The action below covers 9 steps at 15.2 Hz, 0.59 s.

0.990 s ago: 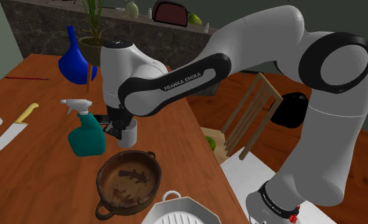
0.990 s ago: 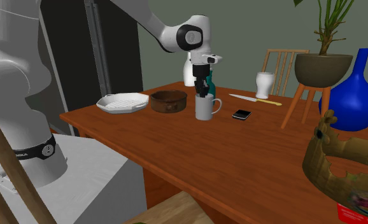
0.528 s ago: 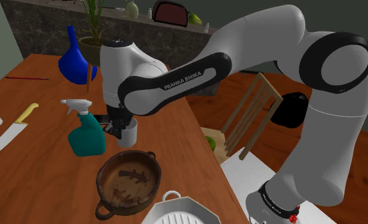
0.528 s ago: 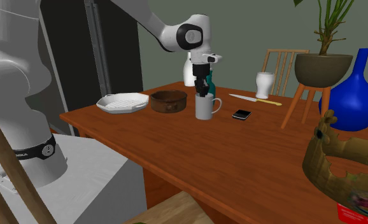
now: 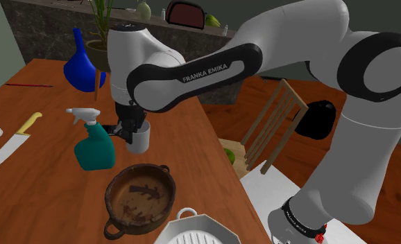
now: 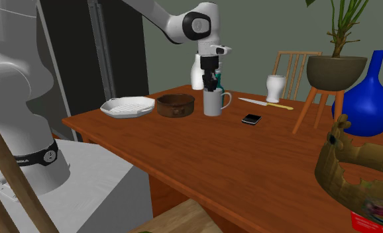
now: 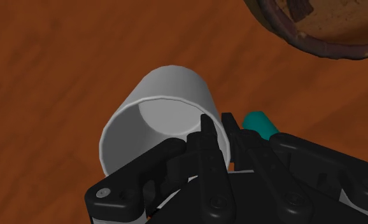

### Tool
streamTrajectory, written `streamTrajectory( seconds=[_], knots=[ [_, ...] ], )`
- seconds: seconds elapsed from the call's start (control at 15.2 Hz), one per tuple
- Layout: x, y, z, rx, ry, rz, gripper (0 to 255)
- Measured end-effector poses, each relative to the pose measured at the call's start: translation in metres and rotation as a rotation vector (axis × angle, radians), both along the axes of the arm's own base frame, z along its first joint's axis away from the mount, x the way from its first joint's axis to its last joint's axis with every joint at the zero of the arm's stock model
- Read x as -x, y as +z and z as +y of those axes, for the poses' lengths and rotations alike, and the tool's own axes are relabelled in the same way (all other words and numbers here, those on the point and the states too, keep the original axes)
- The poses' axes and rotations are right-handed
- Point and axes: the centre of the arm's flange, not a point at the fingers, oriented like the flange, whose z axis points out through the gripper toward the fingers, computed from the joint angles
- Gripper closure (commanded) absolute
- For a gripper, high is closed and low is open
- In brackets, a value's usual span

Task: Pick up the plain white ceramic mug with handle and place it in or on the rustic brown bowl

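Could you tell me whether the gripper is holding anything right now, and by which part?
Yes: the gripper is shut on the white mug, pinching its rim wall, with one of the fingers inside the cup and the other outside.

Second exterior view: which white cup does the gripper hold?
The handled mug beside the brown bowl, its rim clasped by the gripper; the handleless footed cup stands free.

Wrist view: brown bowl [image 7: 307, 42] beyond the gripper [image 7: 218, 129], cut by the frame edge, part of the rim showing. Teal spray bottle [image 7: 260, 123] just beside the fingers [image 7: 206, 137], mostly masked by them. White mug [image 7: 170, 95]: handle hidden, near wall covered by the hand.
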Motion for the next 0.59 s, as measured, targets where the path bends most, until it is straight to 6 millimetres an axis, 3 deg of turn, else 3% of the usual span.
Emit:
streamTrajectory(
  seconds=[0.59],
  knots=[
    [-0.002, 0.048, -0.001, 0.0, 0.0, 0.0, 255]
  ],
)
